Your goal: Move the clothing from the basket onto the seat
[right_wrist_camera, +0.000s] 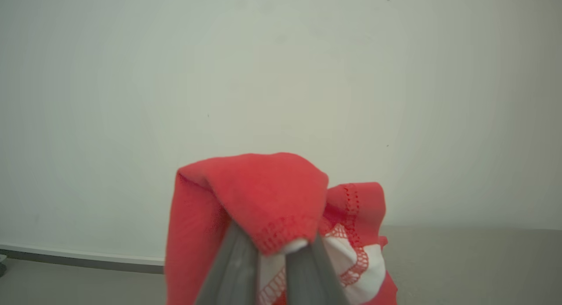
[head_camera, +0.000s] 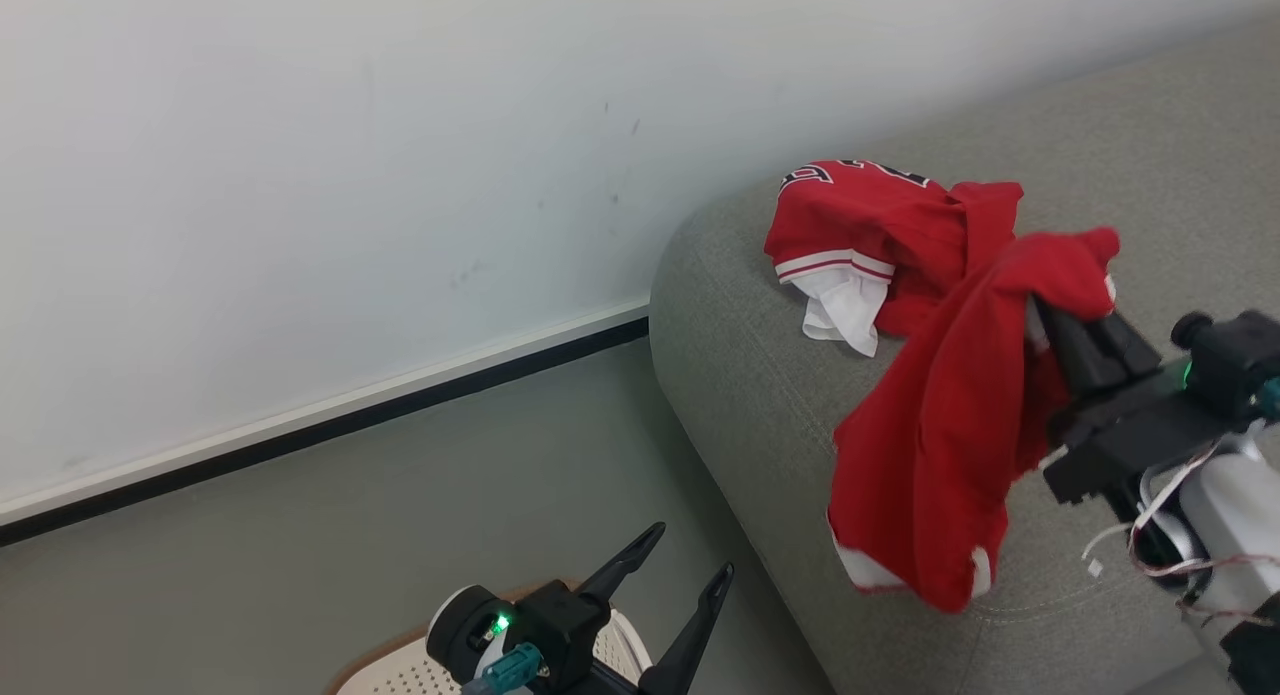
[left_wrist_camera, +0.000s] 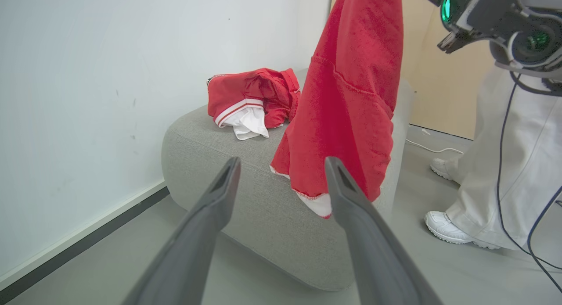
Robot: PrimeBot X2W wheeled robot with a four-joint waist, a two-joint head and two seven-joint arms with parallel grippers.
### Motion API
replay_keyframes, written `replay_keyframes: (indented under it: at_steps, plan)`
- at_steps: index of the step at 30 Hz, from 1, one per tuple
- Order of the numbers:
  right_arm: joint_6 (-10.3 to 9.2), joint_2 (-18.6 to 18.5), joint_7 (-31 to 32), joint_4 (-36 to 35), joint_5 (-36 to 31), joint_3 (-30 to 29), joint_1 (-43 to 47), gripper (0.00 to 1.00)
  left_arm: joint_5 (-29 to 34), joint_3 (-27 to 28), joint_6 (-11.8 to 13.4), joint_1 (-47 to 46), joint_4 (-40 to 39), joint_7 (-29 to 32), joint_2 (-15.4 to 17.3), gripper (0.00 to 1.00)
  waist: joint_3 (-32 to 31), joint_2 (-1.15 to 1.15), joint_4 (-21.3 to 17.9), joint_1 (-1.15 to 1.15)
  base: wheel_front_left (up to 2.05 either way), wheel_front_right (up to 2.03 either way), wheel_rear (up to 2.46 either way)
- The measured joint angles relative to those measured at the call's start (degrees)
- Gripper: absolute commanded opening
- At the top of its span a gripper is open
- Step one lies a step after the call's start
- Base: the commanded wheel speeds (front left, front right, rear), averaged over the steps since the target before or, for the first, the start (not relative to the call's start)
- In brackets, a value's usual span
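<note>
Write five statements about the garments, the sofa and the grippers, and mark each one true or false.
1. The right gripper is shut on a hanging garment, red with white trim. True.
2. The left gripper holds cloth too. False: its fingers stand open and empty, near the basket.
3. A numbered garment lies crumpled on the sofa. True.
4. Both garments sit in the basket. False: one lies on the sofa, the other hangs from the right gripper.
5. A person in white trousers stands beside the sofa. True.
</note>
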Motion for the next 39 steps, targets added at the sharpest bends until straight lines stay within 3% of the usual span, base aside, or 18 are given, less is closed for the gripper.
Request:
replay_keyframes:
  at_steps: [9,14,26,29,34,39]
  plan:
    - [0.14,-1.11,0.03,3.99,-0.38,-4.33,-15.68,0.0,0.07,0.75,1.3,-0.01,-1.51,-0.43,0.66,1.0,2.59,0.0,1.92,0.0,0.0,0.0,0.0]
    - [-0.03,-3.81,1.59,8.59,-0.27,-8.05,-24.23,0.0,0.63,1.42,1.87,-0.51,-3.82,-0.42,1.66,1.0,5.0,0.0,2.86,0.0,0.0,0.0,0.0]
    - [-3.05,-13.47,4.6,20.42,-1.16,-13.36,-35.86,0.0,3.47,2.08,2.44,-5.24,-8.5,1.19,3.14,1.0,12.78,0.0,6.32,0.01,0.0,0.0,0.0]
    - [-4.86,-15.34,4.98,22.18,-2.86,-13.62,-36.29,0.0,4.05,2.1,2.81,-6.63,-9.71,1.44,3.21,1.0,14.82,0.0,7.63,0.01,0.0,0.0,0.0]
    - [-8.06,-15.5,5.03,25.84,-3.5,-14.24,-36.07,0.0,4.66,2.52,2.98,-8.9,-11.43,2.2,3.37,1.0,18.24,0.01,10.08,0.02,0.0,0.0,0.0]
    - [-8.56,-12.79,4.97,27.72,-3.67,-13.27,-36.16,0.0,5.0,2.97,3.3,-10.87,-12.13,2.68,3.65,1.0,21.92,0.01,12.37,0.02,0.0,0.0,0.0]
